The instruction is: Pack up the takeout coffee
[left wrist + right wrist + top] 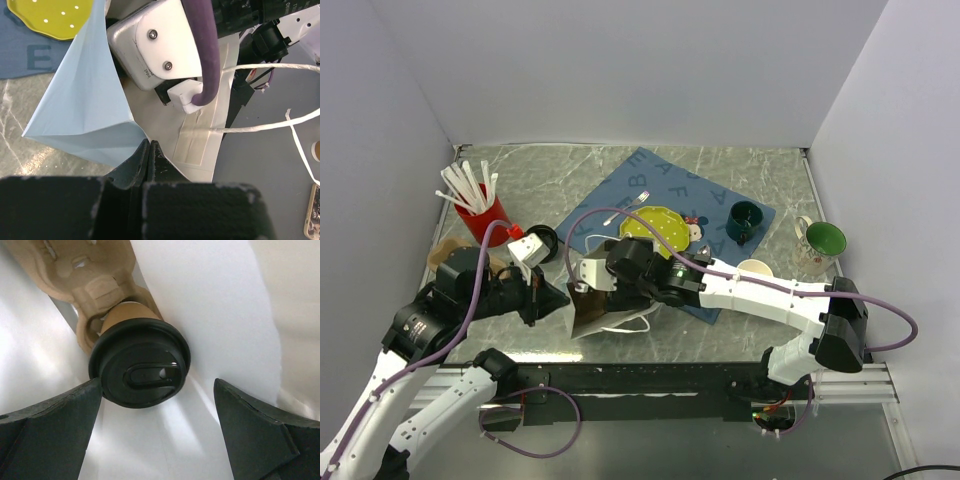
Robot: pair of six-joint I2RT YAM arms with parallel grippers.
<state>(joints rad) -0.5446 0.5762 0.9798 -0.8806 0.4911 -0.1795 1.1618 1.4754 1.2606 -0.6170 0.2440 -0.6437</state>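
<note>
The takeout coffee, a tan paper cup (129,314) with a round black lid (140,367), sits in a tan pulp carrier (85,270) inside the white paper bag (220,305). My right gripper (157,390) is open inside the bag, with its fingers on either side just short of the lid and not gripping it. In the top view the bag (592,318) stands upright and hides the cup, and the right gripper (588,287) reaches into its mouth. My left gripper (149,146) is shut on the bag's edge (85,100); it also shows in the top view (556,297).
A red cup of white straws (480,215), a loose black lid (542,241) and a stack of tan cups (448,250) stand at the left. A blue letter mat (670,180) carries a yellow-green plate (655,228) and a dark mug (745,222). A green-lined glass mug (818,243) is at the right.
</note>
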